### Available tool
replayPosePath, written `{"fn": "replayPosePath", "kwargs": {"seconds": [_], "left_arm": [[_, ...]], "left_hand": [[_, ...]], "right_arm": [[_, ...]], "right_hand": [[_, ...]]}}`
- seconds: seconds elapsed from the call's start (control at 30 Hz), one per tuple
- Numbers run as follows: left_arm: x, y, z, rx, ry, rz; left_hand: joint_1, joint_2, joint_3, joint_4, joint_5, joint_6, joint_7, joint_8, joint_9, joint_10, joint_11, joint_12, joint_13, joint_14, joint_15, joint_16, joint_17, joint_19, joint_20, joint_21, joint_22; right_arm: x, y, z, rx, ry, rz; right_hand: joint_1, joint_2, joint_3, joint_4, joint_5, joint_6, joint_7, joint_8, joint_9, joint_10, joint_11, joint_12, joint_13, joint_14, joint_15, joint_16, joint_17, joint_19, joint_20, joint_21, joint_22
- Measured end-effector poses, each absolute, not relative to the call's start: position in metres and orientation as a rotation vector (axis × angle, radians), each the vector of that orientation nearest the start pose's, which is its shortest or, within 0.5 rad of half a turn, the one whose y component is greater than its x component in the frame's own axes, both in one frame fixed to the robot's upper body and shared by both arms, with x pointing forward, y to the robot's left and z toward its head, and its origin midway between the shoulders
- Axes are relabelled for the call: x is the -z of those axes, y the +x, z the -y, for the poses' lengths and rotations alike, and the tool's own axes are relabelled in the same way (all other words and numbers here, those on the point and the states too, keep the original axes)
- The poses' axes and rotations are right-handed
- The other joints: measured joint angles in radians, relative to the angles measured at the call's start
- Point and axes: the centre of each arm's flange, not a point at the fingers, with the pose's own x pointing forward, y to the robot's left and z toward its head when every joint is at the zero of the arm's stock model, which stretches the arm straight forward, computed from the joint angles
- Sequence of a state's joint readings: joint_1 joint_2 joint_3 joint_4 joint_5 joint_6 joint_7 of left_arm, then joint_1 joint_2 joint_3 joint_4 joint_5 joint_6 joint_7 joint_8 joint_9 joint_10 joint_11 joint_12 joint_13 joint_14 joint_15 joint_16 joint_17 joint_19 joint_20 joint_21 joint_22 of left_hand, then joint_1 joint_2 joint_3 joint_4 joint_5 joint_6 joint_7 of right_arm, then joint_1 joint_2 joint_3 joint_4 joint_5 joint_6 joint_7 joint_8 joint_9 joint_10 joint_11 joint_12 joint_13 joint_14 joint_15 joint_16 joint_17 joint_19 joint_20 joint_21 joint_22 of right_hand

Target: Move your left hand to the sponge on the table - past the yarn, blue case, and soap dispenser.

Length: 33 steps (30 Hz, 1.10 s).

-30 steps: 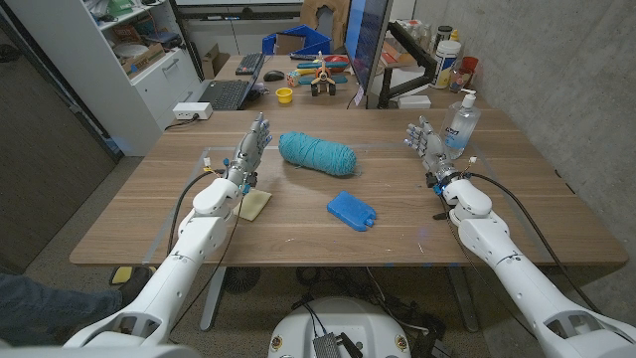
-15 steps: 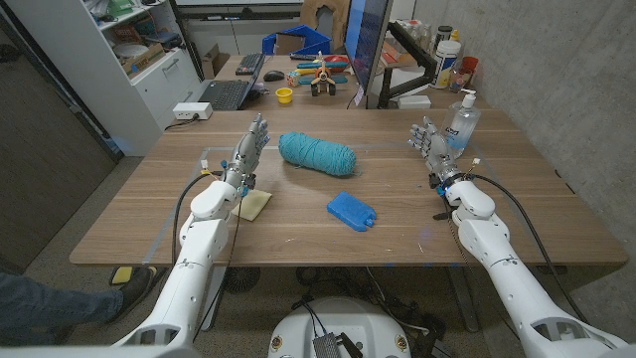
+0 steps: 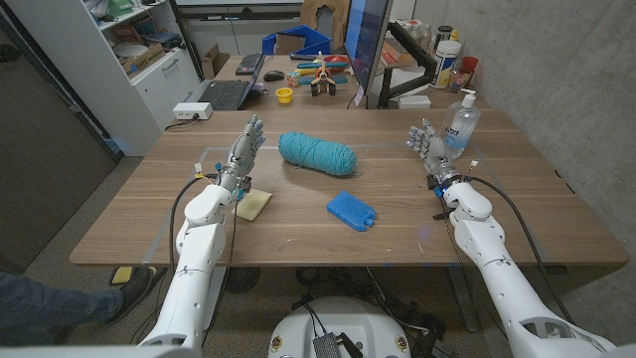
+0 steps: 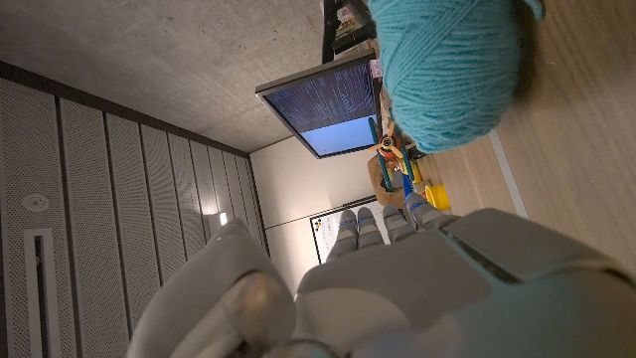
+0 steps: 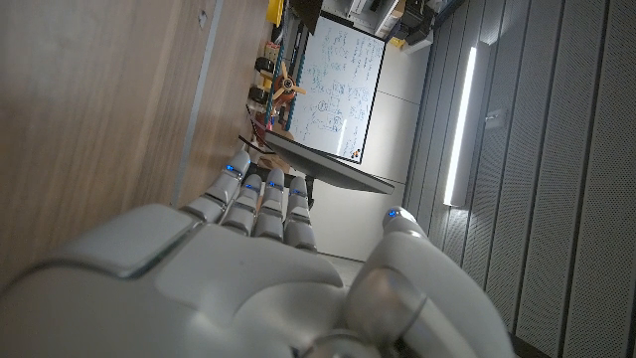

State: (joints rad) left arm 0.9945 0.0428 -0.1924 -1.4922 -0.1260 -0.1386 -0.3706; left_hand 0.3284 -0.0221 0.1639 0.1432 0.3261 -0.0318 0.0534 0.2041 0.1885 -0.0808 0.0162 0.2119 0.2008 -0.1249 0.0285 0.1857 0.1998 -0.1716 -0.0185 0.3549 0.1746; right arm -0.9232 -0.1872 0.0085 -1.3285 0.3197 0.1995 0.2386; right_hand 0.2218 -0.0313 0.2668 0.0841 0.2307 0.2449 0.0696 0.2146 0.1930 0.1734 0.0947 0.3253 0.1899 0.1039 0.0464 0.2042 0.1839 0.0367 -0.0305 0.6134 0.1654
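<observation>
A pale yellow sponge [image 3: 252, 205] lies on the wooden table [image 3: 328, 249], partly hidden under my left wrist. My left hand [image 3: 245, 151] stands just beyond it, fingers straight and apart, holding nothing. The teal yarn skein [image 3: 316, 152] lies to its right and looms ahead of the hand [image 4: 397, 288] as the yarn [image 4: 447, 70] in the left wrist view. A blue case [image 3: 352, 210] lies near the table's middle. The soap dispenser [image 3: 461, 121] stands at the far right, right behind my right hand [image 3: 428, 147], which is raised with fingers spread and empty; that hand [image 5: 268, 268] also shows in its own view.
Behind the table stand a monitor [image 3: 367, 40], a laptop [image 3: 225, 93], a yellow cup [image 3: 284, 95] and a coloured toy plane. White shelves [image 3: 139, 60] stand at the far left. A person's shoe [image 3: 137, 285] is on the floor at the lower left.
My left arm has drawn slightly toward the left and the hand has shifted a little away from the yarn. The right hand has barely moved.
</observation>
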Motion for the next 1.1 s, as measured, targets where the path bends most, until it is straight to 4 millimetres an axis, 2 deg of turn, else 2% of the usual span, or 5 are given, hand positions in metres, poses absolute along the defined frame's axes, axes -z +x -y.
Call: {"fn": "replayPosePath", "kwargs": {"seconds": [0.23, 0.4, 0.73, 0.77, 1.1], "left_arm": [[0.031, 0.609, -0.302, 0.179, 0.008, 0.682], [0.030, 0.608, -0.301, 0.182, 0.021, 0.689], [0.032, 0.602, -0.302, 0.180, 0.034, 0.711], [0.037, 0.601, -0.303, 0.178, 0.030, 0.705], [0.034, 0.589, -0.302, 0.179, 0.048, 0.742]], "left_hand": [[0.004, 0.004, 0.004, -0.004, 0.008, 0.006, 0.001, 0.000, 0.000, 0.011, 0.000, 0.000, -0.001, 0.009, 0.001, 0.007, -0.005, -0.002, 0.005, -0.004, 0.000], [0.004, 0.004, 0.004, -0.004, 0.008, 0.011, 0.000, 0.000, 0.000, 0.013, -0.002, 0.000, -0.001, 0.011, -0.001, 0.007, -0.005, -0.002, 0.005, -0.004, 0.000], [0.009, 0.009, 0.000, -0.008, 0.008, 0.016, -0.005, 0.000, 0.000, 0.021, 0.000, 0.000, -0.001, 0.011, -0.001, 0.007, -0.005, -0.002, 0.005, -0.007, 0.000], [0.009, 0.009, 0.000, -0.008, 0.008, 0.016, -0.005, 0.000, 0.000, 0.021, 0.000, 0.000, -0.001, 0.011, -0.001, 0.007, -0.005, -0.002, 0.005, -0.007, 0.000], [0.013, 0.013, 0.004, -0.012, 0.008, 0.025, -0.004, 0.008, 0.000, 0.021, 0.000, 0.000, -0.006, 0.020, -0.003, 0.007, -0.009, 0.003, 0.010, -0.011, 0.000]], "right_arm": [[0.035, 0.647, 0.289, -0.187, 0.094, 0.630], [0.035, 0.647, 0.288, -0.185, 0.101, 0.632], [0.035, 0.645, 0.289, -0.178, 0.108, 0.640], [0.036, 0.645, 0.289, -0.177, 0.109, 0.641], [0.035, 0.643, 0.292, -0.167, 0.118, 0.651]], "right_hand": [[0.000, 0.000, 0.000, 0.000, 0.000, 0.000, 0.000, 0.000, 0.000, 0.005, -0.005, 0.000, -0.004, 0.005, -0.005, 0.000, 0.000, 0.000, 0.000, -0.008, 0.000], [0.000, 0.000, 0.000, 0.000, 0.000, 0.000, 0.000, 0.000, 0.000, 0.013, 0.002, 0.000, -0.004, 0.005, -0.005, 0.000, 0.000, 0.000, 0.000, -0.008, 0.000], [0.000, 0.000, 0.000, 0.000, 0.000, 0.005, -0.005, 0.000, -0.003, 0.003, 0.000, -0.012, -0.004, 0.005, -0.005, 0.000, 0.000, 0.000, 0.000, -0.022, 0.000], [0.000, 0.000, 0.000, 0.000, 0.000, 0.005, -0.005, 0.000, -0.003, 0.003, 0.000, -0.012, -0.004, 0.005, -0.005, 0.000, 0.000, 0.000, 0.000, -0.022, 0.000], [0.000, 0.000, 0.002, -0.002, 0.000, 0.014, -0.007, 0.000, -0.002, 0.003, 0.000, -0.012, -0.004, 0.005, -0.005, 0.000, 0.000, 0.006, 0.006, -0.029, 0.000]]}}
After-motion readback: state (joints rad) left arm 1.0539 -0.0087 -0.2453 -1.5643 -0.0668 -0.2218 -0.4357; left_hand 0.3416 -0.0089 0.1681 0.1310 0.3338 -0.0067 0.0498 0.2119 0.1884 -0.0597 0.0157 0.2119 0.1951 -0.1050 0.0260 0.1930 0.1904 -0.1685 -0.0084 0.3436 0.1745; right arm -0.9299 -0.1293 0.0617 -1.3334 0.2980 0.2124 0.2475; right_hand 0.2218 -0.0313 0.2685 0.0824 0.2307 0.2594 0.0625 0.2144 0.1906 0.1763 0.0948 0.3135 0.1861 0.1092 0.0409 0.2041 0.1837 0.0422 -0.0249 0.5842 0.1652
